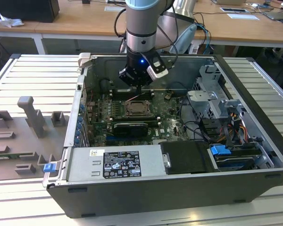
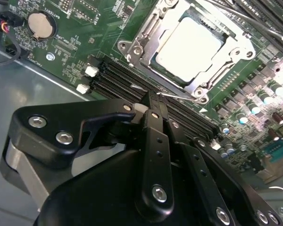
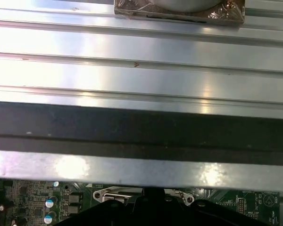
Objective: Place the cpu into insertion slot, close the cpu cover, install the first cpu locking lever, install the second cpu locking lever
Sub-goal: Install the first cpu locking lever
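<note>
The cpu (image 2: 191,44), a pale square chip, lies in the insertion slot (image 1: 129,110) on the green board. The silvery cpu cover (image 2: 239,47) lies flat around it as a frame. My gripper (image 2: 153,100) is shut, with its black fingers pressed together. Its tips sit at the socket's edge, right by a thin wire locking lever (image 2: 181,97) that runs along that side. Whether the tips touch the lever I cannot tell. In the exterior view the gripper (image 1: 138,87) hangs just above the far side of the socket, inside the open computer case.
Long black memory slots (image 2: 118,80) run beside the socket under my fingers. A coin battery (image 2: 40,26) sits further off. The case walls (image 1: 80,108), a drive cage (image 1: 212,94), cables and the power supply (image 1: 118,165) ring the board. Grey fixtures (image 1: 30,113) stand at the exterior view's left.
</note>
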Controlling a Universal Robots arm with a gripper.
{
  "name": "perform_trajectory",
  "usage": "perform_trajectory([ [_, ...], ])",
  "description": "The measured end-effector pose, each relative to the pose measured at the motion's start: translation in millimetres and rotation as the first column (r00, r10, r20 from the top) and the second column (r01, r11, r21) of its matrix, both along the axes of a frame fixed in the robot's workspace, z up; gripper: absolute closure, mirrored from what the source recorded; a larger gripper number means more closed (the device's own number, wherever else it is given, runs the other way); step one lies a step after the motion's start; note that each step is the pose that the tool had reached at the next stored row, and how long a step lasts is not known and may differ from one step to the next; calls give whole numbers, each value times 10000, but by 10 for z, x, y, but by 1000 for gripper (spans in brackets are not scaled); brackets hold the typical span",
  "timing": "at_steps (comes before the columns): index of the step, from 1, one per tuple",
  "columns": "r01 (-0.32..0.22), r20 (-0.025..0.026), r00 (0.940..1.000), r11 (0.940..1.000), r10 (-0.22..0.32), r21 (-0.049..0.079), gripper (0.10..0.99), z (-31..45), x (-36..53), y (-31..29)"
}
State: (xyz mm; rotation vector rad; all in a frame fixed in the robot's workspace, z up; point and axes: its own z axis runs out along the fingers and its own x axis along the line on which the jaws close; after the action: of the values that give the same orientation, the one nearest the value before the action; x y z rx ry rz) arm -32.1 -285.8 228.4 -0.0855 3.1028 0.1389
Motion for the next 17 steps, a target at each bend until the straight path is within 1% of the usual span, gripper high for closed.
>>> perform_trajectory([
  [4,0,0,10000,10000,0,-3,980,-26,31,2],
  [9,0,1,10000,10000,0,-34,980,-100,60,3],
  [13,0,1,10000,10000,0,-41,980,-137,68,2],
  [14,0,0,10000,10000,0,-50,980,-163,77,2],
  [17,-1,0,10000,10000,1,-52,980,-188,87,2],
])
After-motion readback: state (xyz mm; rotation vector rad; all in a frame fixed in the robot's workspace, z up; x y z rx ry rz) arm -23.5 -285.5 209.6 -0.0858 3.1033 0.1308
